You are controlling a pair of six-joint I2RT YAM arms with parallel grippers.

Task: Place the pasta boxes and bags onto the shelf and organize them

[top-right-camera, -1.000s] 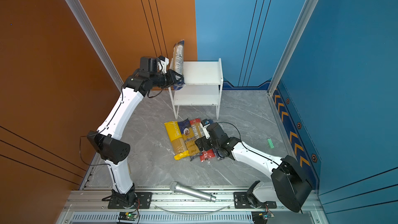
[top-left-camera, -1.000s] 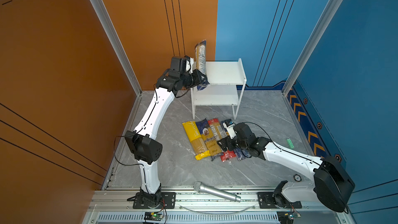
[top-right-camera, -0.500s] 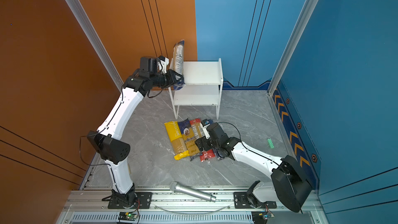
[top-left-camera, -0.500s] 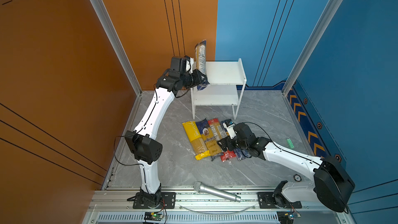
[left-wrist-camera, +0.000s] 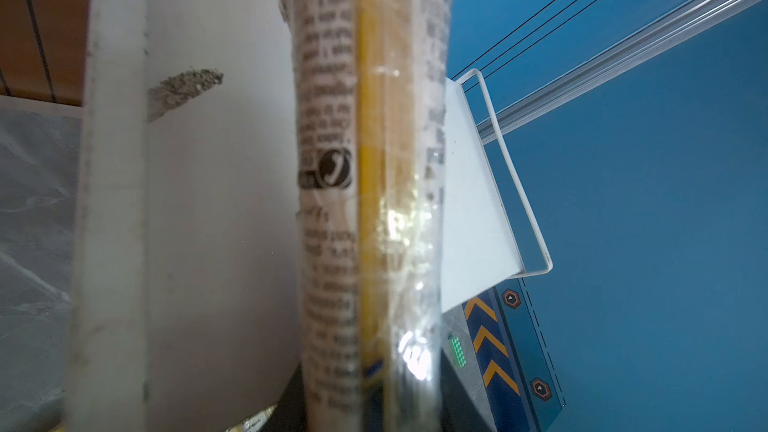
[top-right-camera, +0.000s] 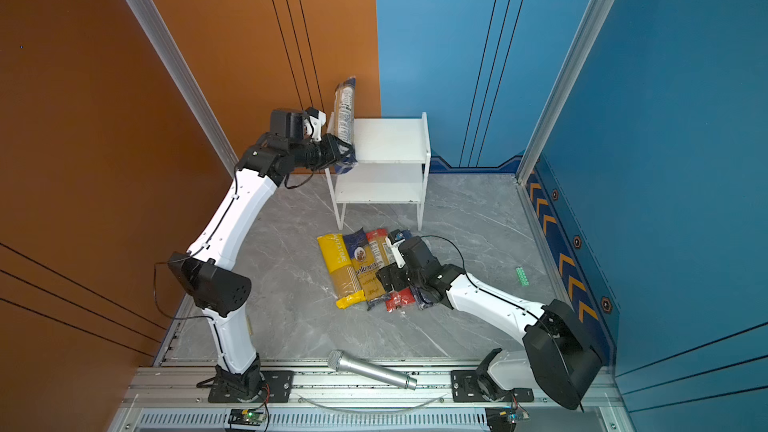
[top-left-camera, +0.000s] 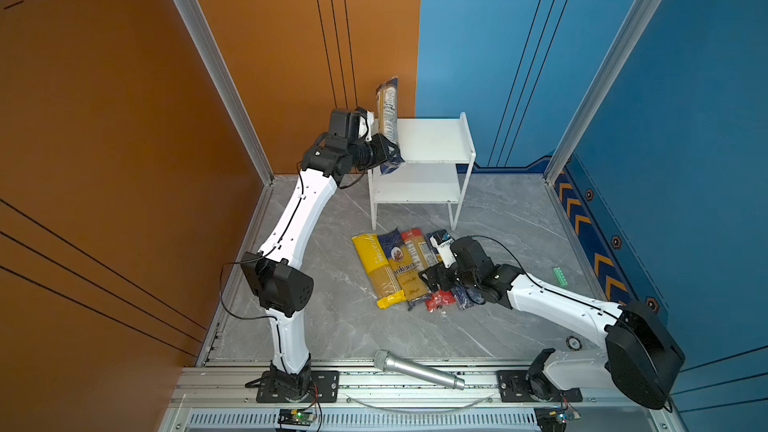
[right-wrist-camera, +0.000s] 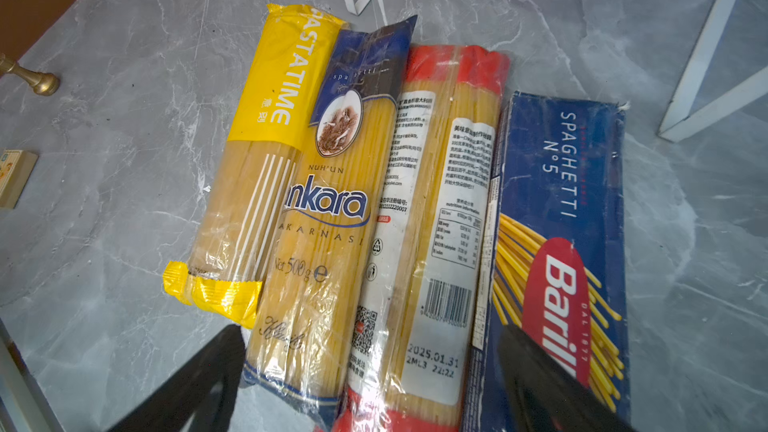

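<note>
My left gripper is shut on the lower end of a clear spaghetti pack with dark-blue ends. It holds the pack upright against the left end of the white shelf's top board. On the floor in front lie the yellow pack, the Ankara pack, the red-ended pack and the Barilla box, side by side. My right gripper hovers open over their near ends; one finger is left of the Ankara pack, the other over the Barilla box.
A silver microphone lies on the front rail. A small green piece sits on the floor at right. A brass knob and a wooden block lie left of the packs. Orange and blue walls close in behind the shelf.
</note>
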